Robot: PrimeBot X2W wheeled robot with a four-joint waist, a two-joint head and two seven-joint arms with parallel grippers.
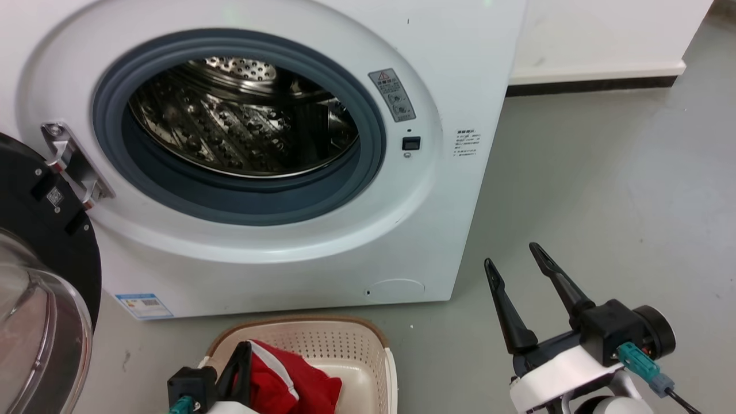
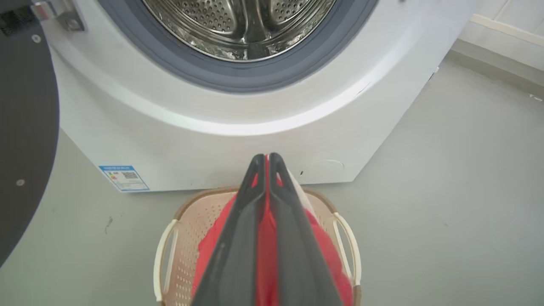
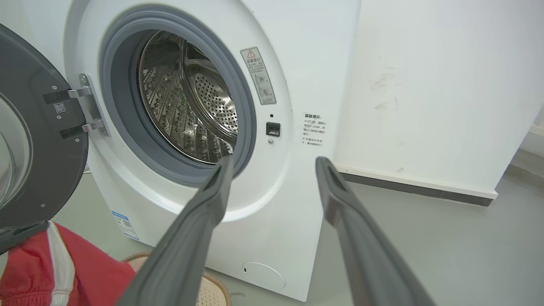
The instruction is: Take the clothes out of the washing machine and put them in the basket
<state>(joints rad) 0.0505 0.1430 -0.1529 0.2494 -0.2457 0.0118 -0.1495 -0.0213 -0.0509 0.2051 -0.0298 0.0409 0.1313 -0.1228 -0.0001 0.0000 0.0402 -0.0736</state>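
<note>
Left end effector (image 2: 267,158): fingers pressed together, clamped on the clothes (image 1: 282,379). In the left wrist view a strip of red fabric runs between the two fingers right up to the tips.

Clothes: red bundle with a white stripe, hanging from that grip above the basket (image 1: 351,345) and inside its outline. It sits toward the basket's left side in the head view. Can't tell if the fabric touches the basket floor.

Basket: cream with perforated walls and a brown rim, pale side handles in the left wrist view. It stands on the floor (image 1: 604,190) just in front of the washing machine (image 1: 448,86), below the door opening, near the machine's bottom front edge. There's a narrow gap of floor between them.

Washing machine: door (image 1: 34,230) swung wide open to the left on its metal hinge (image 1: 72,164), with the black rim and glass bowl facing the camera. The grey door seal (image 1: 241,201) rings the opening, and the perforated steel drum (image 1: 241,132) shows through it. Blue-edged energy label (image 1: 144,305) at the lower left of the front panel.

Right end effector (image 1: 512,256): fingers spread wide apart, nothing between them. It's above bare floor, off the machine's right front corner and well apart from the basket. In the right wrist view its fingers point at the machine's front, to the right of the opening.

White wall (image 1: 598,40) with a dark base strip runs along the far edge of the floor, to the right of the machine.
</note>
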